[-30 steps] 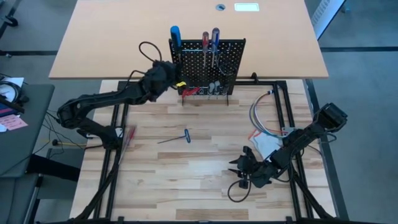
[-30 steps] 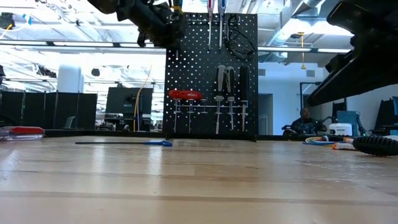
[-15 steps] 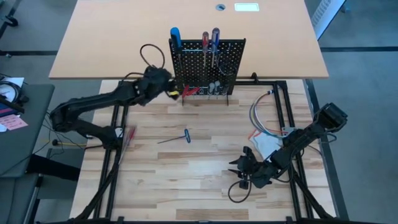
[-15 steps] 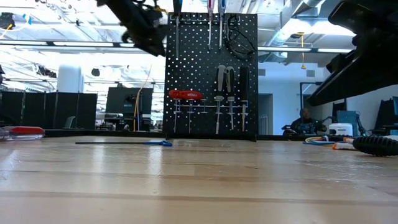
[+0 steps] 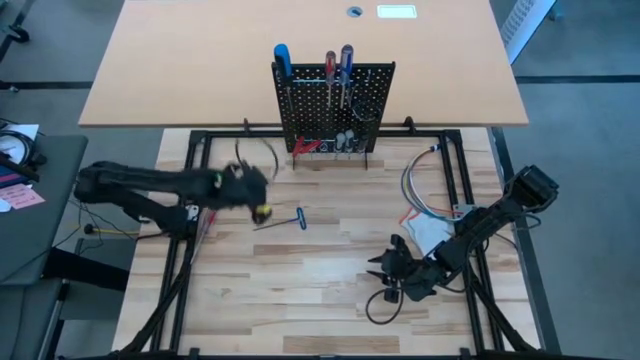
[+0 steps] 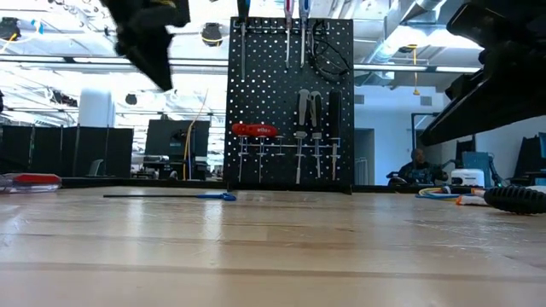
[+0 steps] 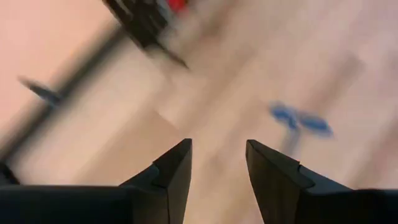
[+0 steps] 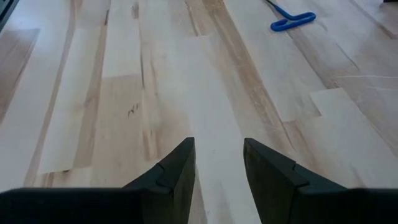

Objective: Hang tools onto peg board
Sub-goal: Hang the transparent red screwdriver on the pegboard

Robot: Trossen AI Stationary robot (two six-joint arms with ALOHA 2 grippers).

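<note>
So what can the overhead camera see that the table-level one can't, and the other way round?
Only the high view looks down on the left gripper open above the wood, the right gripper open near the table's front, and a coiled cable. Only the low view shows the room behind, with a seated person. Both show the peg board, its hung screwdrivers, the red-handled pliers and the blue T-handle tool.

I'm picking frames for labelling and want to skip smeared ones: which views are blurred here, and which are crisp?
Left wrist view: heavy motion smear; the blue T-handle tool and the peg board are streaks, only the left gripper is sharp. High view: the left arm is smeared. Low view: peg board crisp, bright backlight behind. Right wrist view: sharp throughout.
</note>
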